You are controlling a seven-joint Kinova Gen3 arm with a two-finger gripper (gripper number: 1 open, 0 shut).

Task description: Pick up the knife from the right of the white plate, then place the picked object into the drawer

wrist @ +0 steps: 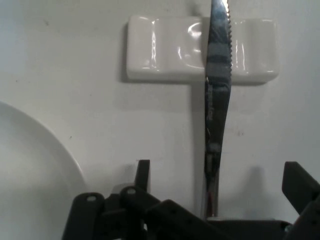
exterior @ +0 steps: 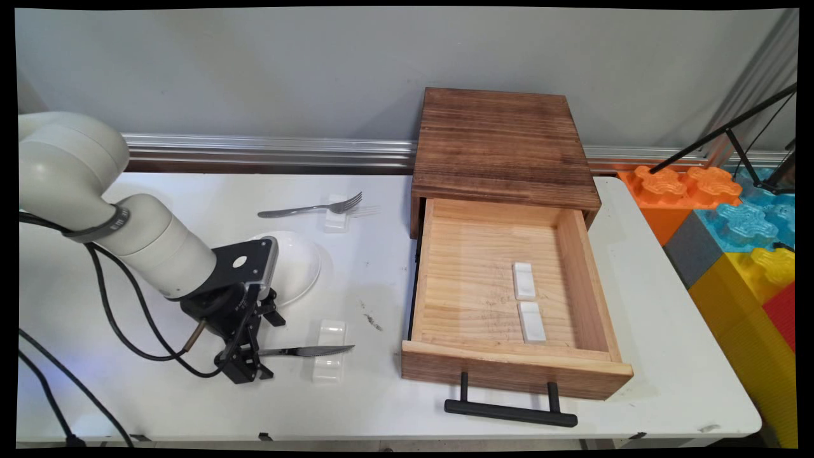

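Knife near worktop's front-left edge, blade on white rest, handle between wide-spread fingers of end effector; long axis running left-right toward open drawer; plate just behind.

Setting: a robotics laboratory test station. Indicators: a plain white bench set against a bare grey wall; an aluminium rail along the bench's far edge; large coloured interlocking foam blocks beyond its right edge.
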